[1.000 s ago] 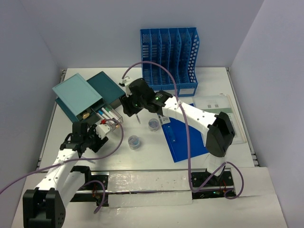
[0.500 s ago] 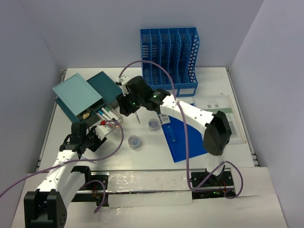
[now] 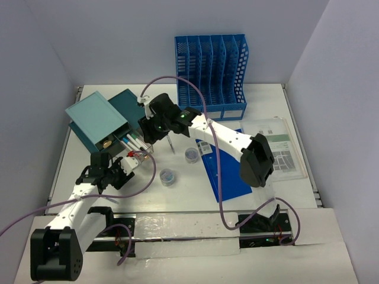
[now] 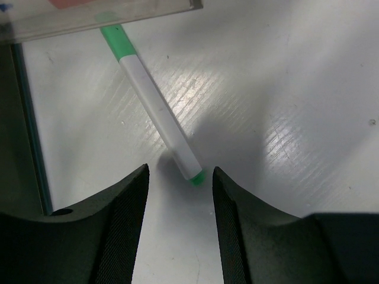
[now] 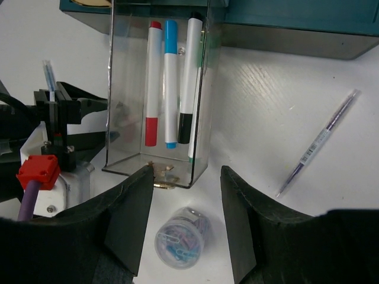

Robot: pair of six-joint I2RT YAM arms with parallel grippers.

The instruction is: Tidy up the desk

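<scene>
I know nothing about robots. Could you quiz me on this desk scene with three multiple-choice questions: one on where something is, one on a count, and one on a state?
1. Where does the white marker with a green cap lie?
A. In a blue file rack.
B. On the white desk, with its near tip between the fingers of the left gripper.
C. On a blue folder.

2. How many small clear round jars of paper clips stand on the desk?
A. One.
B. Two.
C. Four.

3. How do the left gripper's jaws stand?
A. Open, with a gap on each side of the marker's tip.
B. Shut tight on the marker.
C. Shut on a jar.

Answers:
1 B: the left wrist view shows the marker flat on the bare desk.
2 B: the top view shows two jars, set apart.
3 A: neither finger touches the marker.
</scene>
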